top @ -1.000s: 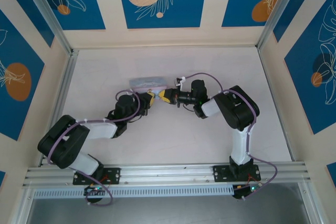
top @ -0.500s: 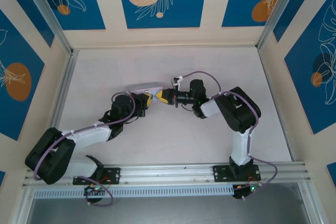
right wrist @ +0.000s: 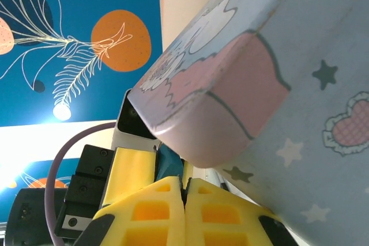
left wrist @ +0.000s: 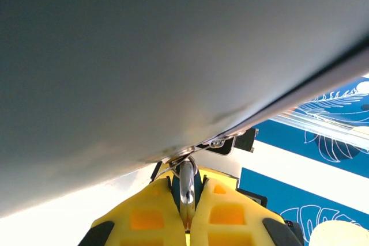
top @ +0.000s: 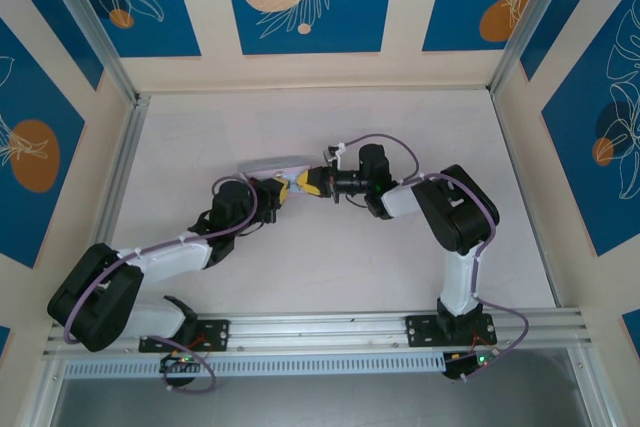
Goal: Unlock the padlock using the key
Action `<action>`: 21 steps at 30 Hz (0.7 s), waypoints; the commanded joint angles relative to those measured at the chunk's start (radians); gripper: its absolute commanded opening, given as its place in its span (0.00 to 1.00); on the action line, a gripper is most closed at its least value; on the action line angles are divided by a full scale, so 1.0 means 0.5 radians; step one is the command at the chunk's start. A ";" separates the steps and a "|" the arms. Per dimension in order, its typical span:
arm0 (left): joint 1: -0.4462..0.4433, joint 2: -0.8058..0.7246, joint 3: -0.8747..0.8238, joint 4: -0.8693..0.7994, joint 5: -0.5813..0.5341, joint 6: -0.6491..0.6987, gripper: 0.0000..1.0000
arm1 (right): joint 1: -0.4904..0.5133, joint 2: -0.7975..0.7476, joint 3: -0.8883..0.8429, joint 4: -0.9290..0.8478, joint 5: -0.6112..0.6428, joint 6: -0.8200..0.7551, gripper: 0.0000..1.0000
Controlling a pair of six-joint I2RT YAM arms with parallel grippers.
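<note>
Now the left pincer point(left wrist: 185, 205) is clamped on the padlock point(left wrist: 186, 184), whose metal shackle reaches up to the edge of the tin point(left wrist: 144, 56). The right pincer point(right wrist: 184, 194) is pressed together just beside, near the middle of the desk point(top: 330, 267).

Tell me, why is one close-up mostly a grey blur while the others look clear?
Left wrist view: the tin is too close to focus, a grey smear, while the padlock's metal loop glints between the yellow fingers. Right wrist view: the tin's cartoon print is fairly sharp; a glare spot marks the wall. Top view: even light, sharp.
</note>
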 commanded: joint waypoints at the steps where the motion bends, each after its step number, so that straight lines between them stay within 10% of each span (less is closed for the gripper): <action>1: -0.098 -0.087 0.011 0.213 0.300 0.057 0.00 | 0.015 -0.028 0.102 -0.224 0.051 0.042 0.00; 21: -0.099 -0.028 0.026 0.295 0.333 0.073 0.00 | 0.097 -0.012 0.188 -0.333 0.063 -0.100 0.00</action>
